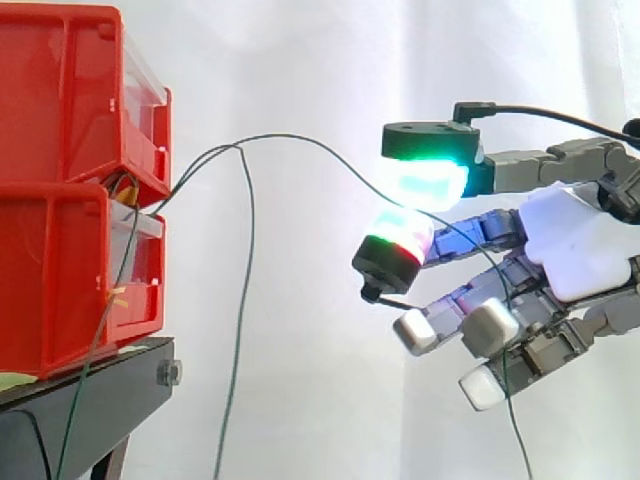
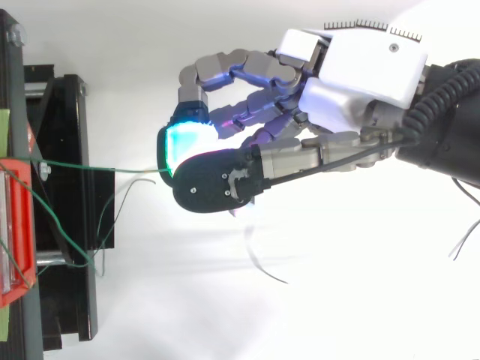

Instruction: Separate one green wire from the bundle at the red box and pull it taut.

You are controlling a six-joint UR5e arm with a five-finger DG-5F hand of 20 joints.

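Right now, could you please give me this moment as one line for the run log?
hand: pinching one green wire | wire: bowed, not taut | other green wire: hanging by red bins

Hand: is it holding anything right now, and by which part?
The hand holds one green wire, pinched between its glowing fingertips partway along its length. The rest of the wire trails down past the hand.

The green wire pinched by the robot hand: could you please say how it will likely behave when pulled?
Probably floppy: the green wire curves loosely between the red bins and the robot hand, and a second strand hangs limp. Thin, so likely light, and it might slip from the pads.
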